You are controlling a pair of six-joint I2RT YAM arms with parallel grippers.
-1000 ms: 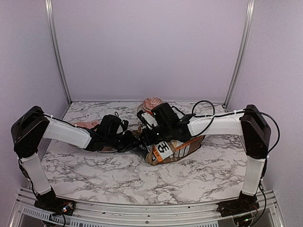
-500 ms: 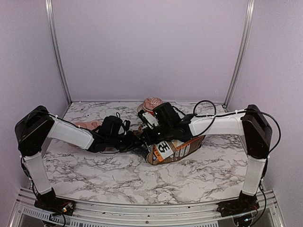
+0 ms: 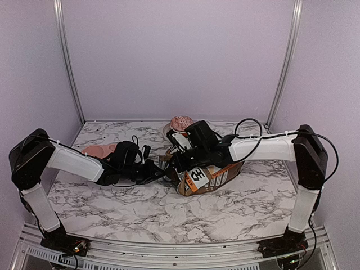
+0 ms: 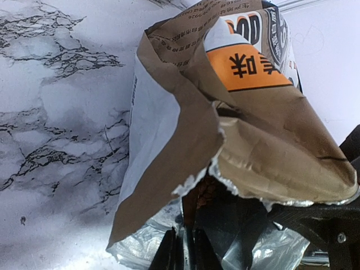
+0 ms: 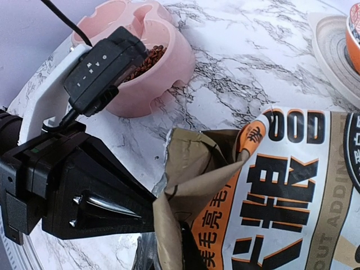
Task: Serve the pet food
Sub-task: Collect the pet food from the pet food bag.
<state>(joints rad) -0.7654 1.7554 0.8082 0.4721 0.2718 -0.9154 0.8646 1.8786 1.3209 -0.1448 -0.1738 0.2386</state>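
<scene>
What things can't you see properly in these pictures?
- Pink bowl, top view: partly behind the left arm, and its pet food is too small to make out there.
- Inside of the bag, left wrist view: dark and covered by the folded paper lip, so how much is left is unknown.
- Orange bowl, right wrist view: the picture's right edge cuts off nearly all of it.

L claw (image 3: 163,173) & R claw (image 3: 175,166) meet at bag (image 3: 211,175) mouth; pink bowl (image 3: 98,150) left, orange bowl behind.
</scene>
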